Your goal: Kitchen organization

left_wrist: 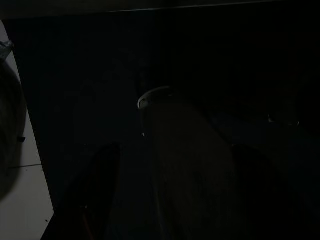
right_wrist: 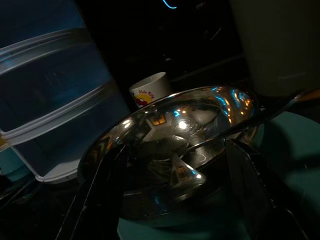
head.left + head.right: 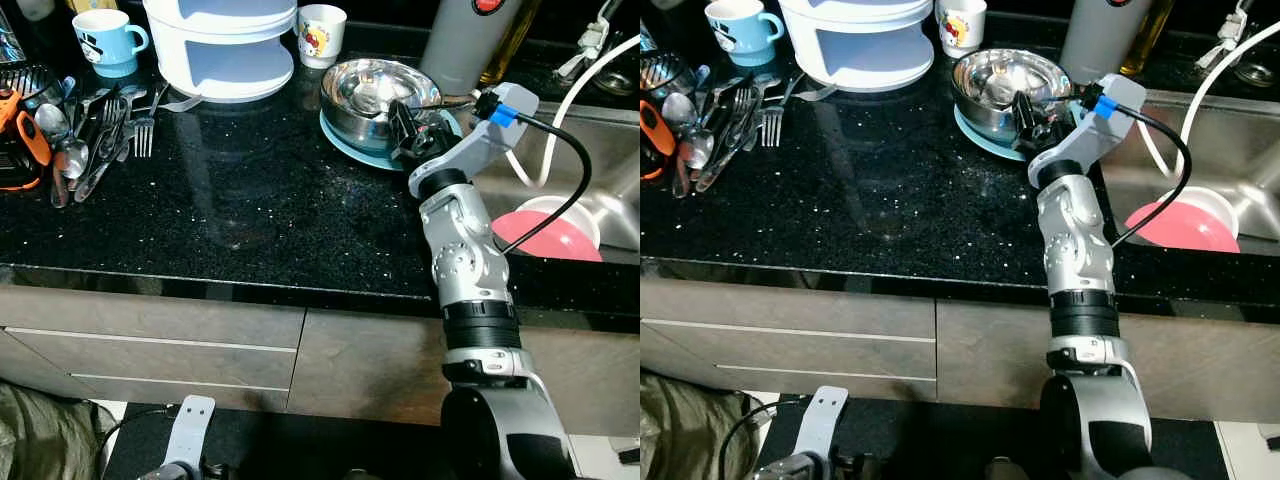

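- Reaching with my right gripper (image 3: 403, 128) over the black counter (image 3: 260, 210), I have it at the near rim of the steel bowl (image 3: 375, 85), which sits on a teal plate (image 3: 345, 140) beside the sink (image 3: 590, 190)
- From the right wrist view its two fingers (image 2: 95, 190) are spread apart, one to each side of the bowl's near wall, holding nothing
- A utensil lies inside the bowl with its long handle (image 2: 260, 117) sticking out over the rim; I judge it a spoon, though the bowl's reflections make that hard to confirm
- My left gripper (image 3: 185, 440) hangs idle down by the cabinet fronts; its wrist view is too dark, so I cannot tell how its fingers stand
- Risk one: closing on a thin, slick steel rim, the bowl could slip or tip, and the loose utensil would slide out and clatter
- Risk two: the bowl rests on the plate, so a low or dragging lift could pull the plate toward the counter edge or into the sink
- Risk three: the white cup (image 3: 321, 33) and the tall grey flask (image 3: 465, 40) stand just behind, so pushing further forward could knock them
- Loose forks and spoons (image 3: 95, 135) lie well apart on my left, out of the way for now
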You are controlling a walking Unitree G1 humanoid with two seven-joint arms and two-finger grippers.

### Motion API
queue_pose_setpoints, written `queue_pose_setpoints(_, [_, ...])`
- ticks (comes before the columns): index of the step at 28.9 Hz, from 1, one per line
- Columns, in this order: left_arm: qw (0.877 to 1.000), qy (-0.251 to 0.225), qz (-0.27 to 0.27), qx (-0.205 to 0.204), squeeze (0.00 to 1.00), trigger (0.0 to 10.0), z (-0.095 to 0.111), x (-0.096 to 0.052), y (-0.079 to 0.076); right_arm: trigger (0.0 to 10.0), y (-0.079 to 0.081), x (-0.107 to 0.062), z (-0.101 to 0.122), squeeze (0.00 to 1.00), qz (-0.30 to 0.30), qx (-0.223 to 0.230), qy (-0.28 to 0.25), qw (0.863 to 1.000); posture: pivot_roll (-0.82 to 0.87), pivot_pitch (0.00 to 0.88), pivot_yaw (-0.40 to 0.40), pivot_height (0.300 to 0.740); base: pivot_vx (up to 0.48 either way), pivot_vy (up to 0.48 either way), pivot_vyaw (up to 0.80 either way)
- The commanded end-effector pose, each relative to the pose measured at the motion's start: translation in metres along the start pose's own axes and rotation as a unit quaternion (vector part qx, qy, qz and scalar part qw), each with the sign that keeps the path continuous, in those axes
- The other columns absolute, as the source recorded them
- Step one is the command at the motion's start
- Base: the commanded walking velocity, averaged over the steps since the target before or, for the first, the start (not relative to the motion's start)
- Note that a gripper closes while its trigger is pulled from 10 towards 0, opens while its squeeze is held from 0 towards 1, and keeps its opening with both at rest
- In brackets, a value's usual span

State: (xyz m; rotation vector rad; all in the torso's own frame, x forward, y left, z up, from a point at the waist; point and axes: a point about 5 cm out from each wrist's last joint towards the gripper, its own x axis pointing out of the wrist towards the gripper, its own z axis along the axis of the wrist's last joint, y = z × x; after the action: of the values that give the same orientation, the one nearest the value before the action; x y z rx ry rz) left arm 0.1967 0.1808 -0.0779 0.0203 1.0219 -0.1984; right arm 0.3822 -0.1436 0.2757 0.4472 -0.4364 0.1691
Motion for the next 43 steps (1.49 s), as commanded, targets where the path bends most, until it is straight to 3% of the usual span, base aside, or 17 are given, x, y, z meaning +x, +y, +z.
queue_pose_setpoints(1, [1.0, 0.018, 0.0, -0.003, 0.0, 10.0, -0.012, -0.001, 0.0, 10.0, -0.001, 0.001, -0.001, 0.0, 0.001, 0.008, -0.004, 1.0, 0.05, 0.171, -0.019, 0.74, 0.0, 0.0, 0.0])
queue_pose_setpoints(3, [1.0, 0.017, 0.0, -0.004, 0.0, 10.0, -0.012, -0.001, 0.0, 10.0, -0.001, 0.001, -0.002, 0.0, 0.001, 0.006, -0.005, 1.0, 0.05, 0.172, -0.019, 0.74, 0.0, 0.0, 0.0])
queue_pose_setpoints(4, [1.0, 0.017, 0.0, -0.004, 0.0, 10.0, -0.011, -0.001, 0.0, 6.8, -0.002, 0.003, -0.002, 0.0, 0.0, 0.004, -0.009, 1.0, 0.05, 0.174, -0.017, 0.74, 0.0, 0.0, 0.0])
queue_pose_setpoints(5, [1.0, 0.017, 0.0, -0.004, 0.0, 10.0, -0.011, -0.001, 0.0, 6.8, -0.002, 0.003, -0.002, 0.0, 0.0, 0.004, -0.009, 1.0, 0.05, 0.174, -0.017, 0.74, 0.0, 0.0, 0.0])
queue_pose_setpoints(6, [1.0, 0.016, 0.001, -0.004, 0.0, 10.0, -0.011, -0.001, 0.0, 0.0, -0.002, 0.003, -0.002, 0.0, -0.001, 0.003, -0.011, 1.0, 0.05, 0.175, -0.017, 0.74, 0.0, 0.0, 0.0])
queue_pose_setpoints(27, [1.0, 0.012, 0.002, -0.004, 0.0, 10.0, -0.007, 0.0, 0.0, 0.0, 0.001, 0.013, 0.02, 0.0, 0.017, -0.002, -0.053, 0.998, 0.03, 0.16, -0.012, 0.74, 0.0, 0.0, 0.0])
queue_pose_setpoints(35, [1.0, 0.008, 0.002, -0.006, 0.0, 10.0, -0.002, 0.001, -0.002, 0.0, 0.0, 0.021, 0.08, 0.0, 0.054, 0.004, -0.134, 0.989, 0.02, 0.132, -0.003, 0.74, 0.0, 0.0, 0.0])
queue_pose_setpoints(40, [1.0, 0.006, 0.002, -0.008, 0.0, 10.0, -0.001, 0.001, -0.003, 0.0, -0.005, 0.017, 0.099, 0.0, 0.069, 0.032, -0.157, 0.985, 0.02, 0.118, 0.0, 0.74, 0.0, 0.0, 0.0])
queue_pose_setpoints(41, [1.0, 0.006, 0.001, -0.008, 0.0, 10.0, -0.001, 0.001, -0.003, 3.4, -0.005, 0.015, 0.102, 0.0, 0.08, 0.038, -0.16, 0.983, 0.01, 0.115, 0.0, 0.74, 0.0, 0.0, 0.0])
queue_pose_setpoints(42, [1.0, 0.006, 0.001, -0.008, 0.0, 10.0, 0.0, 0.001, -0.003, 10.0, -0.006, 0.013, 0.103, 0.0, 0.089, 0.047, -0.16, 0.982, 0.01, 0.115, 0.0, 0.74, 0.0, 0.0, 0.0])
queue_pose_setpoints(43, [1.0, 0.005, 0.001, -0.009, 0.0, 10.0, 0.0, 0.001, -0.003, 10.0, -0.009, 0.01, 0.104, 0.0, 0.089, 0.053, -0.161, 0.982, 0.01, 0.107, 0.003, 0.74, 0.0, 0.0, 0.0])
